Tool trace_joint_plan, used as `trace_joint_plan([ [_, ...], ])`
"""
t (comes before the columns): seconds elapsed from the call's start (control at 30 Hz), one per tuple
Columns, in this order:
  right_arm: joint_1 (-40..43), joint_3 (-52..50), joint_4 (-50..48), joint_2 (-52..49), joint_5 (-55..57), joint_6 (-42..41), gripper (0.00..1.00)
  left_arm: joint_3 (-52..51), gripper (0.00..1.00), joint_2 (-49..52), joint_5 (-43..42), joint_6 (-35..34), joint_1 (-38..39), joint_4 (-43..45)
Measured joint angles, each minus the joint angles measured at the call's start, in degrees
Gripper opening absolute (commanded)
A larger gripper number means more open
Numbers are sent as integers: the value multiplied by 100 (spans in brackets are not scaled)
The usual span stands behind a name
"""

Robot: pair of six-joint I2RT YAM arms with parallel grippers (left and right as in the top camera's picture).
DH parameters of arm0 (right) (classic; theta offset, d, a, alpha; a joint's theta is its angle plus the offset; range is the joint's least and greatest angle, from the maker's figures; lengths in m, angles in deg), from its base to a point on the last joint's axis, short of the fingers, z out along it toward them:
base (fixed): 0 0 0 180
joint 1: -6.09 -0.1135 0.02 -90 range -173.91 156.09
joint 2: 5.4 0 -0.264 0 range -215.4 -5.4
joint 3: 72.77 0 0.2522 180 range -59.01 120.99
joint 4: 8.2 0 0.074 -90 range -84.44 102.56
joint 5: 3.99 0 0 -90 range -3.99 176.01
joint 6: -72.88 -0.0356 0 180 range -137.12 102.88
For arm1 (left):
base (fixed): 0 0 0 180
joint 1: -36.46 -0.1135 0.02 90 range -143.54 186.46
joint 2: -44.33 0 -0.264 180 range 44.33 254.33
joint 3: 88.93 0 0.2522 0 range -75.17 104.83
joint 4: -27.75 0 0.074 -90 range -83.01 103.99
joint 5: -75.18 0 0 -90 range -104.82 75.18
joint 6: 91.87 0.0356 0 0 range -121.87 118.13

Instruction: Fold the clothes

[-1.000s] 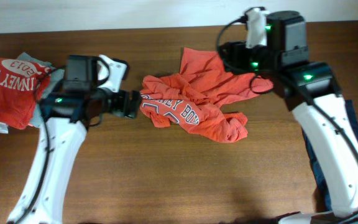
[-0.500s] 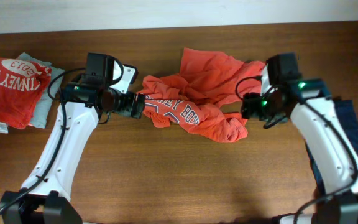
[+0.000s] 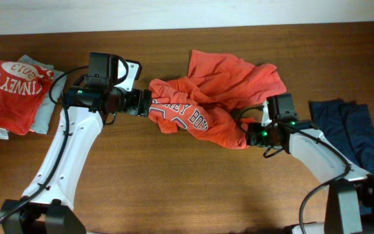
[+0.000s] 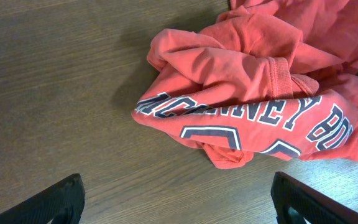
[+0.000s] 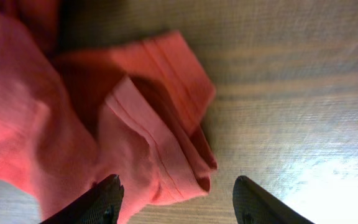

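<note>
The crumpled red-orange fabric T-shirt (image 3: pixel 213 84) lies at the brown wooden table's (image 3: pixel 174 188) centre; the left pincer (image 4: pixel 178 199) gapes wide at its 9 o'clock edge; the right pincer (image 5: pixel 176 191), at 4 o'clock, stands apart astride its folded hem. A flat dark navy garment (image 3: pixel 343 127) lies at 3 o'clock.

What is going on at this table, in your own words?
Two robot arms are working on a crumpled orange T-shirt in the middle of the table. The left end effector sits open at its left edge; the right end effector is open over a hem at its right edge. Neither grips it yet. A folded red shirt lies far left, a navy garment far right.
</note>
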Motion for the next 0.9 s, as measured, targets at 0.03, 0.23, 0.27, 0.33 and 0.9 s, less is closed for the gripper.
trace_joint_plan([
  [0.03,0,-28,-35,-39,-9,-2,54,0,95,0,0,0,0,-2],
  [0.23,0,-76,-262,-214,-166,-17,18,0,95,0,0,0,0,17],
  [0.27,0,-76,-295,-214,-177,-52,9,0,95,0,0,0,0,20],
  [0.33,0,-76,-378,-214,-221,-61,4,0,95,0,0,0,0,20],
  [0.9,0,5272,3145,-212,-140,739,4,22,95,0,0,0,0,136],
])
